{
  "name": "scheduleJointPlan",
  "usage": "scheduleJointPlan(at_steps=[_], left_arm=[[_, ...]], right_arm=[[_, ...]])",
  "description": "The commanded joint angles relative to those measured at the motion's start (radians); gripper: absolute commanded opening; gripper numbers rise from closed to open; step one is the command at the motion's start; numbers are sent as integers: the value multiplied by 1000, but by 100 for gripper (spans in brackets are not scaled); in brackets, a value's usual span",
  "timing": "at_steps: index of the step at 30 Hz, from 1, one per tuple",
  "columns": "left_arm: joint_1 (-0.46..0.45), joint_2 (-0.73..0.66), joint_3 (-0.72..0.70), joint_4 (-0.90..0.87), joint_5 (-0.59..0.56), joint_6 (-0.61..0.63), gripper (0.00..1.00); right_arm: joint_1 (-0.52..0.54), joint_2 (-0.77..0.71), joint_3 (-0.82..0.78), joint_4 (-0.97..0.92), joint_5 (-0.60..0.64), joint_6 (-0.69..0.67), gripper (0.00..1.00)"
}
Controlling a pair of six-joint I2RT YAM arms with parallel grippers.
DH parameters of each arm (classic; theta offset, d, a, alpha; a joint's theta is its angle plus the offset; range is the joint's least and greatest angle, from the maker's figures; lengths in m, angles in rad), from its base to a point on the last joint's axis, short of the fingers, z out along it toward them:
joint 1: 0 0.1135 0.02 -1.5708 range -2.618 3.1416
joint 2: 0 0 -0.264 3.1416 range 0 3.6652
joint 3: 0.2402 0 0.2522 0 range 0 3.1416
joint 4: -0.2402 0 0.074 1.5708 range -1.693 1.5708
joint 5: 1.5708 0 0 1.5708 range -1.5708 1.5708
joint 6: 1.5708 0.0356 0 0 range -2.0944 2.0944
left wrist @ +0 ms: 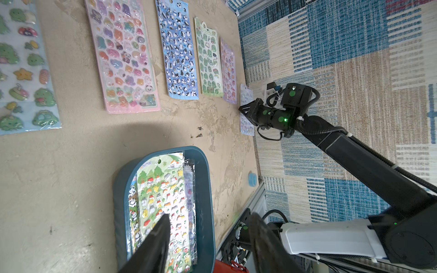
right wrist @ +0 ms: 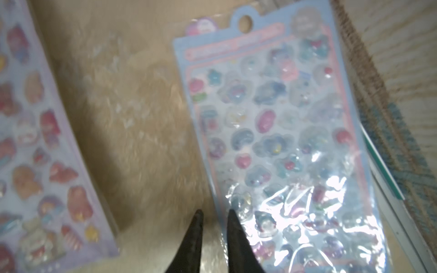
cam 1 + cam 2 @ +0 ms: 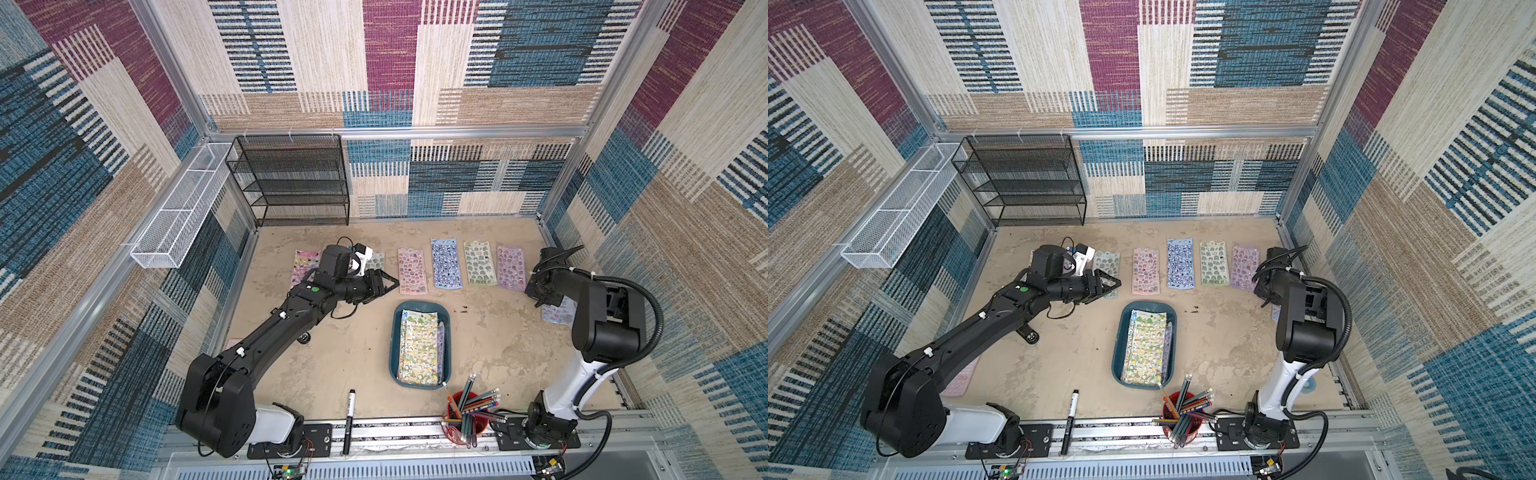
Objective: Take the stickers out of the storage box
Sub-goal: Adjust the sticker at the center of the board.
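Observation:
The teal storage box (image 3: 398, 357) (image 3: 1119, 353) (image 1: 203, 189) sits mid-table with several stickers (image 3: 419, 347) (image 3: 1146, 349) (image 1: 165, 189) stacked in it, a green animal sheet on top. More sticker sheets lie in a row behind it: pink (image 3: 411, 270), blue (image 3: 446, 264), green (image 3: 480, 263) and lilac (image 3: 511, 266). My left gripper (image 3: 392, 284) (image 1: 210, 227) hovers open and empty beyond the box's far left corner. My right gripper (image 3: 540, 301) (image 2: 215, 212) is nearly shut and holds nothing. One fingertip (image 2: 233, 216) is over the edge of a pale blue sheet (image 2: 272, 118) lying flat by the right wall.
A black mesh rack (image 3: 291, 183) and a white wire basket (image 3: 183, 212) stand at the back left. A red cup of pencils (image 3: 465, 415) and a black marker (image 3: 349, 419) sit at the front edge. A blue tape roll (image 1: 252, 179) lies near the right wall.

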Motion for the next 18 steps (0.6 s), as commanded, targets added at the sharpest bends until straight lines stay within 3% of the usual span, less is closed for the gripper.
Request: scheduleJointPlan(at_steps=[1, 5, 8, 15, 18], left_arm=[[0, 5, -10, 52, 34, 0, 55], [0, -4, -35, 88, 47, -22, 54], [0, -20, -55, 98, 48, -25, 54], [1, -68, -81, 76, 28, -7, 54], [1, -85, -85, 60, 8, 4, 54]], right_arm=[[1, -60, -100, -158, -142, 31, 14], [1, -187, -205, -157, -228, 87, 13], [-3, -249, -206, -192, -212, 107, 15], [-4, -267, -20, -261, -254, 113, 28], [-3, -221, 78, -286, -253, 100, 26]])
